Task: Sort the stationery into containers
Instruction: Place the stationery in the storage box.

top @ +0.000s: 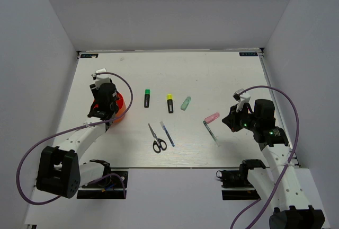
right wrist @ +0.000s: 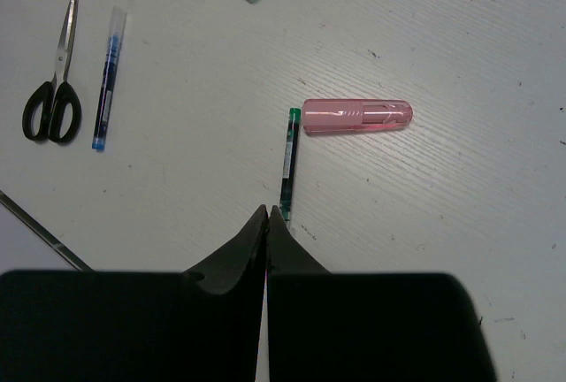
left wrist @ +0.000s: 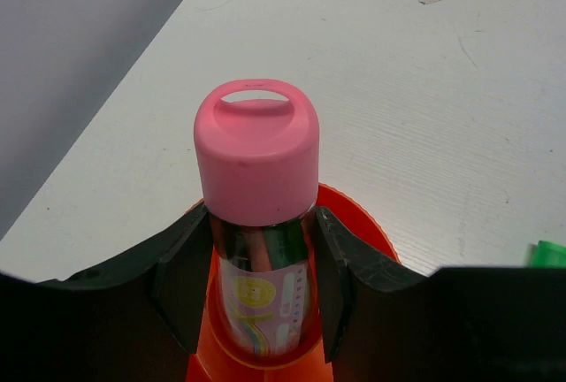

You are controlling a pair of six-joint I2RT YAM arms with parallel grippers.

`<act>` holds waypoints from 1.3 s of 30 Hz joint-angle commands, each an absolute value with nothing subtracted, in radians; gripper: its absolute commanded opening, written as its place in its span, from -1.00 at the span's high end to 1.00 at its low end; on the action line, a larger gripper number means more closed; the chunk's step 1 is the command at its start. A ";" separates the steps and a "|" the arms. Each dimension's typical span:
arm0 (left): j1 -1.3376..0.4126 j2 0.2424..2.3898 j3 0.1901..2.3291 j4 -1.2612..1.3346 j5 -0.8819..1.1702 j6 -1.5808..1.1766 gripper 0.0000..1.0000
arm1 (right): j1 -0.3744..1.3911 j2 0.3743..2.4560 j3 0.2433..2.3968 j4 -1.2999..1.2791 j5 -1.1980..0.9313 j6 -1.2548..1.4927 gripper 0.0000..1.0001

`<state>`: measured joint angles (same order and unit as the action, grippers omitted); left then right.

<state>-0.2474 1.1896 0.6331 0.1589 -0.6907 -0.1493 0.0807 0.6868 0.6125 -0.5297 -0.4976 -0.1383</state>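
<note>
My left gripper [left wrist: 261,216] is shut on a clear tube with a pink cap [left wrist: 256,150], held upright inside the red-orange cup [left wrist: 364,225]; in the top view the cup [top: 122,108] is at the table's left under that gripper [top: 105,106]. My right gripper [right wrist: 267,214] is shut and empty, just short of the clear pen [right wrist: 287,159], with the pink highlighter [right wrist: 358,117] beyond. On the table lie the scissors [top: 158,139], blue pen [top: 167,133], green-capped marker [top: 146,97], yellow-capped marker [top: 170,103], pale green highlighter [top: 186,103], pink highlighter [top: 212,117] and clear pen [top: 211,133].
The white table [top: 212,75] is walled by grey panels at left, right and back. Its near edge runs just below the scissors. The right wrist view also shows the scissors [right wrist: 53,90] and blue pen [right wrist: 106,81] at left.
</note>
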 commanded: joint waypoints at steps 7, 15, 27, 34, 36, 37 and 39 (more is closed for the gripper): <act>-0.247 1.100 0.606 0.063 -0.675 -0.212 -0.18 | 0.084 0.669 0.632 -0.528 -0.515 -0.144 1.00; -0.247 1.063 0.595 0.017 -0.660 -0.245 -0.51 | 0.084 0.666 0.634 -0.528 -0.517 -0.144 1.00; -0.250 0.928 0.855 -0.377 -0.383 -0.321 0.98 | 0.084 0.664 0.634 -0.528 -0.509 -0.144 -0.20; -0.335 1.098 1.116 -0.676 -0.027 -0.310 0.28 | 0.083 0.703 0.652 -0.540 -0.494 -0.141 0.83; -0.365 1.118 1.115 -0.672 -0.055 -0.285 -0.07 | 0.083 0.703 0.649 -0.537 -0.495 -0.144 0.54; -0.373 1.121 1.098 -0.664 -0.063 -0.279 -0.22 | 0.084 0.701 0.649 -0.538 -0.495 -0.143 0.38; -0.388 1.162 1.095 -0.624 -0.048 -0.273 -0.38 | 0.084 0.701 0.646 -0.537 -0.495 -0.143 0.00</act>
